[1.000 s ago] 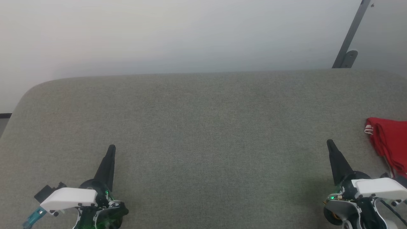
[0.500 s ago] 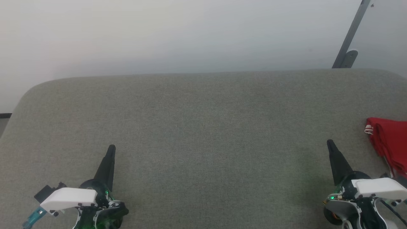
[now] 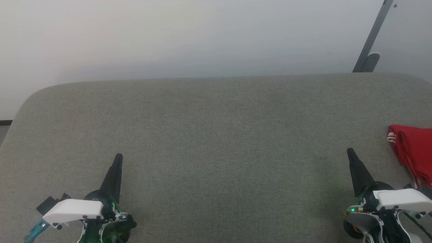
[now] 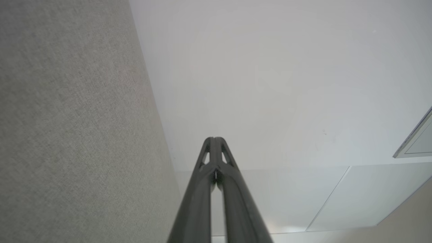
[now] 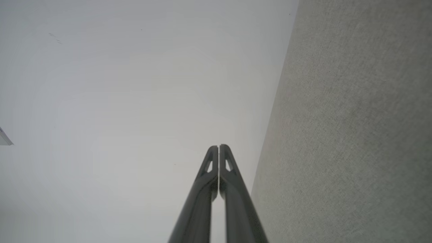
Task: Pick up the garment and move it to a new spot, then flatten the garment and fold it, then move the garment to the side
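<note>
Since the earlier frames I register no displacement: both grippers, the garment and the head camera keep the same positions. The left gripper (image 3: 118, 158) sits at the near left of the grey fabric-covered surface (image 3: 216, 128). Its two dark fingers are pressed together into one narrow point aimed at the far edge, and it holds nothing. The right gripper (image 3: 350, 151) sits at the near right in the same attitude, fully closed and holding nothing. In the left wrist view the fingers (image 4: 197, 192) meet at the tips, with nothing between them; the right wrist view shows its fingers (image 5: 238, 199) meeting in the same way. The garment (image 3: 413, 152) lies on the surface at the right edge of the head view, just right of the right gripper and slightly farther out, apart from it. The frame edge cuts it off. The visible part is red fabric gathered in folds, with a small piece of red-and-white striped trim at its far left corner. Beyond the far edge stands a pale wall (image 3: 168, 33), and a grey metal strut (image 3: 371, 37) leans up it at the far right.
</note>
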